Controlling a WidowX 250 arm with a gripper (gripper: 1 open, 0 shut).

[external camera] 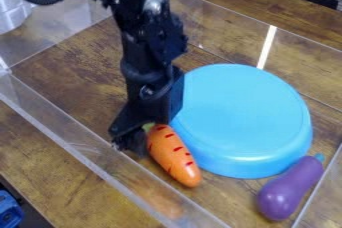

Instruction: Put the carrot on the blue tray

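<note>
My gripper (138, 132) is reaching the light, slick-looking toy carrot's (174, 156) leafy end near the counter's (67, 168) walled edge; finger spread is unclear. Gripping mid-body seems steadiest.

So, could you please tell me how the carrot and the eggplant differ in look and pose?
The carrot is orange with dark dashes, while the eggplant is plain purple. The carrot sits right by the gripper; the eggplant lies away from it. Both lie beside the blue tray.

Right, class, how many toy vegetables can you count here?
2: the orange carrot at the gripper, beside the blue tray, and the purple eggplant right of it. The arm could hide more.
</note>
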